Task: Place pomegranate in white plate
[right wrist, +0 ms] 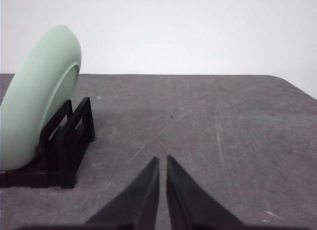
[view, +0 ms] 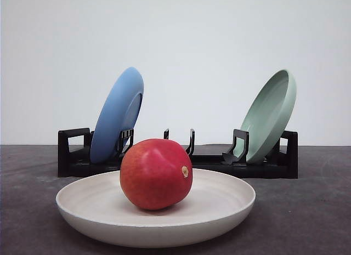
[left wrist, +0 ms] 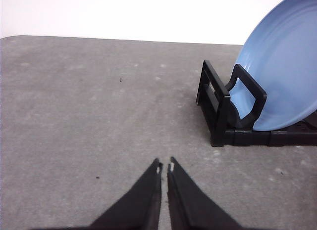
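Pomegranate (view: 156,173) sits mid white plate (view: 82,203); your left gripper (left wrist: 165,166) and right gripper (right wrist: 162,161), closed and empty, could nudge it rolling.

Front cam sits low, close, facing my rack (view: 181,162). My wrist cams look along the table; each shares one rack end with it.

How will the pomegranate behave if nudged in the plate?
The pomegranate is round and glossy, so it would probably roll and feel slippery. The white plate has a raised rim that would likely stop it. It looks rigid, fairly heavy.
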Motion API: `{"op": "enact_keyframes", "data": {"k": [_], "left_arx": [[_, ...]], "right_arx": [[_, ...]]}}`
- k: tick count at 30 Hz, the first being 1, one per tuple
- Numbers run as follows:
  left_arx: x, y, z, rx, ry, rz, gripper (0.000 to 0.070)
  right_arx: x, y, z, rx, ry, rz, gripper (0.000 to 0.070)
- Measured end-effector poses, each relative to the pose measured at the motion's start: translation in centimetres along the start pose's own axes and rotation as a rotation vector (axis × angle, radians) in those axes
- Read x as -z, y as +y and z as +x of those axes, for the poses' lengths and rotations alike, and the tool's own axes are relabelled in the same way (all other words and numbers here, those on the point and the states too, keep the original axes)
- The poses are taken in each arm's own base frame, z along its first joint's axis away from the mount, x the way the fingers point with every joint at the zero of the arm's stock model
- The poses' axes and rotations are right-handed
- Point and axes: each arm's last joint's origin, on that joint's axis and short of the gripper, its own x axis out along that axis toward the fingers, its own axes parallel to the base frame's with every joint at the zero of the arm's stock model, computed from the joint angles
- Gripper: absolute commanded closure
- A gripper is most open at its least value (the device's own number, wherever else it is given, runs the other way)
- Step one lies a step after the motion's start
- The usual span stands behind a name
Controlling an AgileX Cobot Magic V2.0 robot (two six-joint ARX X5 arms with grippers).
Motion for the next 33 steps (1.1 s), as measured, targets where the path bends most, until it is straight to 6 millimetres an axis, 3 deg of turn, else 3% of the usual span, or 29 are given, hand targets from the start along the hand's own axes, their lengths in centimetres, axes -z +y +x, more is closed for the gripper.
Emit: {"op": "enact_keyframes", "data": {"k": [33], "left_arx": [[0.00, 0.00, 0.00, 0.000, 0.000, 0.000, 0.0700]], "right_arx": [[0.00, 0.00, 0.00, 0.000, 0.000, 0.000, 0.0678]]}}
